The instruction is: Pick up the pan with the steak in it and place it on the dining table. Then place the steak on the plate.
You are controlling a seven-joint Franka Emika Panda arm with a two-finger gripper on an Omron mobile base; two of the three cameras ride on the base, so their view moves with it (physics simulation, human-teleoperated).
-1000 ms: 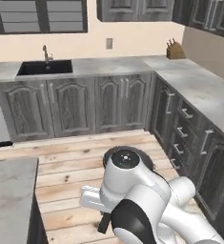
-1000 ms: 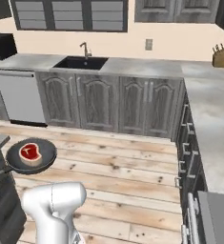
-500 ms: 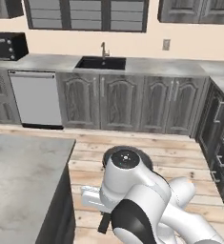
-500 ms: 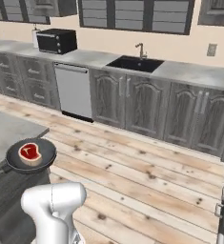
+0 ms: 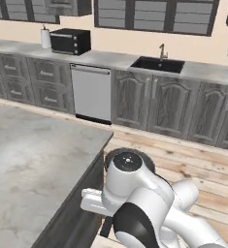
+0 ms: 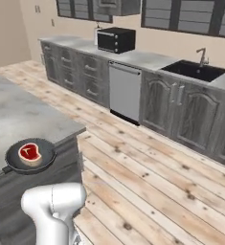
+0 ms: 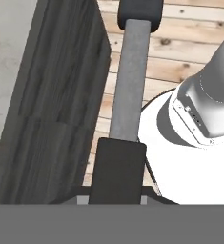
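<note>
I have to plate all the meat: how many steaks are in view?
1. The steak lies in the pan, seen by the dining table corner in the right base view. The table's bulk could hide others.

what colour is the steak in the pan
Red centre with a pale tan rim; the steak shows best in the right base view.

The steak (image 6: 29,152) lies in the pan (image 6: 30,156) at the left of the right base view, by the tabletop (image 6: 18,115) edge. The microwave (image 6: 116,39) sits at the top.
</note>
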